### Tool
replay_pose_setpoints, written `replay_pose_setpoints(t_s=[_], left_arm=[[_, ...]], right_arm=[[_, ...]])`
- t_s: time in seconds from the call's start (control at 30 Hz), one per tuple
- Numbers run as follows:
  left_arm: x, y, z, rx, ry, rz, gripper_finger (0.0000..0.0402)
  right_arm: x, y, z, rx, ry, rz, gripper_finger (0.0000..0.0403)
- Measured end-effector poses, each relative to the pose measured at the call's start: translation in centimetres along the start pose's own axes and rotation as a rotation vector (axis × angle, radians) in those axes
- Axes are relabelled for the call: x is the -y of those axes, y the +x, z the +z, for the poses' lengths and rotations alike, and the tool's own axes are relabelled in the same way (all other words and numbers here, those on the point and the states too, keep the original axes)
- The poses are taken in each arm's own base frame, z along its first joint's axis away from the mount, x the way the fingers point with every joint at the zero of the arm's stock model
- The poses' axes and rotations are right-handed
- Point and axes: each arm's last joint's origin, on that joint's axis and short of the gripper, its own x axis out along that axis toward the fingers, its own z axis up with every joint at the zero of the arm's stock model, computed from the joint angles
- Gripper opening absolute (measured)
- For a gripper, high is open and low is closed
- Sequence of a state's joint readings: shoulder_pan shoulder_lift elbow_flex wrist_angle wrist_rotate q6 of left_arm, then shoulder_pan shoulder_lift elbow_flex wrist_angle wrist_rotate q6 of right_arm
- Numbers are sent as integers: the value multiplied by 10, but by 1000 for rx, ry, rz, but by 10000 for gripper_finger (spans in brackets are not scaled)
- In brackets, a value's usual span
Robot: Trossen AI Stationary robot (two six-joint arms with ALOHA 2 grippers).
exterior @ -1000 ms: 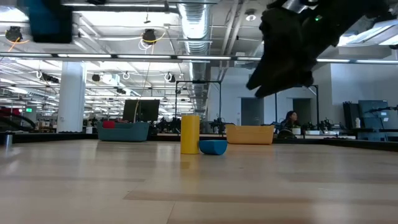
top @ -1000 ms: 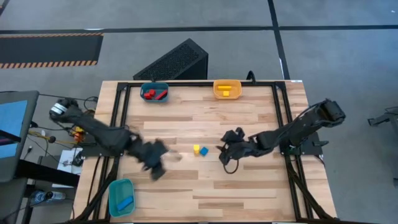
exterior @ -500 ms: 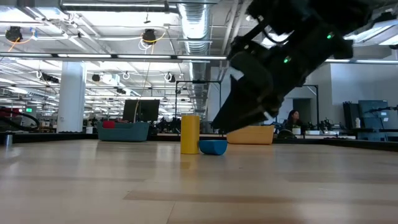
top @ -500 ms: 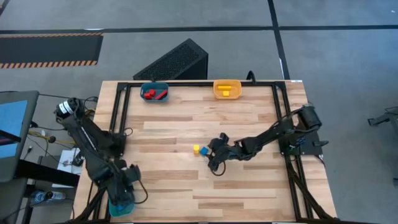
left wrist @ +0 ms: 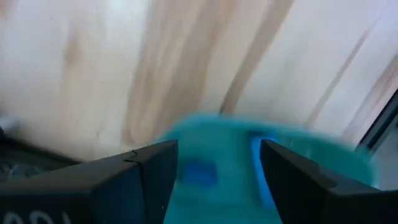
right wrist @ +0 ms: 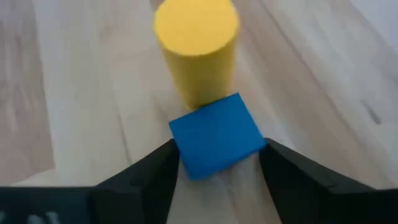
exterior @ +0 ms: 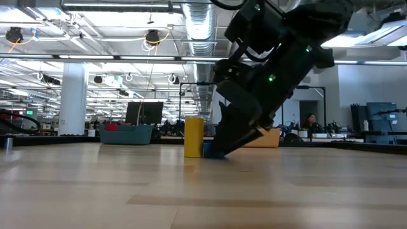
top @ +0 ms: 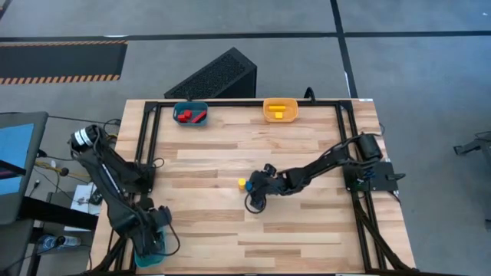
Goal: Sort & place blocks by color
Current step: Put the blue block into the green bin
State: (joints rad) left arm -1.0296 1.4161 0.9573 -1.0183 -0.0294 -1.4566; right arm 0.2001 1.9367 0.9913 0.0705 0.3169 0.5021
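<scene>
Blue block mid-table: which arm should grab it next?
Right. The right gripper is already down at the blue block, open fingers on either side of it, beside the yellow cylinder. The left gripper is over the teal bin at the table's near-left corner.

The light butcher-block wooden bench (top: 253, 230) with its black metal frame stands on a grey concrete floor (top: 414, 69) crossed by dark seams. Beyond the bench's far edge a black slatted box (top: 215, 75) lies tilted on the floor, and farther off to that side runs an orange-and-black hazard-striped mat (top: 61, 61). Seen level across the bench, an open hall stretches back: a white round column (exterior: 73, 95), exposed silver ducting (exterior: 197, 25) overhead, rows of ceiling lights, a dark monitor (exterior: 143, 112), and a seated person (exterior: 311, 124).
</scene>
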Motion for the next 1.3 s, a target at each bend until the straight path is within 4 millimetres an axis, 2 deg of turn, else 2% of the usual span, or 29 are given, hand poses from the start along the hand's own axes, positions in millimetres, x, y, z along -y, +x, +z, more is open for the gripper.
replay_pose_setpoints(t_s=[0.13,0.33,0.37,0.43,0.57,0.77,0.9,1.03,1.17,1.3], left_arm=[[-9,-17,9,207,-81,-51,203],[-27,-44,33,515,-212,-133,192],[-30,-48,38,556,-227,-138,191],[-37,-54,47,626,-244,-135,190],[-48,-62,67,715,-270,-100,190],[-56,-65,89,716,-182,-58,190],[-64,-68,95,691,-144,-51,190],[-79,-82,95,745,-127,-56,190],[-96,-98,94,817,-84,-39,190],[-107,-104,96,839,21,29,190]], right_arm=[[-1,-2,5,13,-43,11,171],[-7,-3,9,5,-45,81,33],[-8,-3,10,3,-46,95,17],[-10,-4,13,-4,-24,119,12],[-16,-6,21,-9,84,152,57],[-26,-10,39,139,-28,184,150],[-23,-9,43,184,-93,146,222],[-20,-7,44,178,-89,138,280],[-16,-6,47,187,-79,134,311],[-5,-3,54,205,-54,114,317]])
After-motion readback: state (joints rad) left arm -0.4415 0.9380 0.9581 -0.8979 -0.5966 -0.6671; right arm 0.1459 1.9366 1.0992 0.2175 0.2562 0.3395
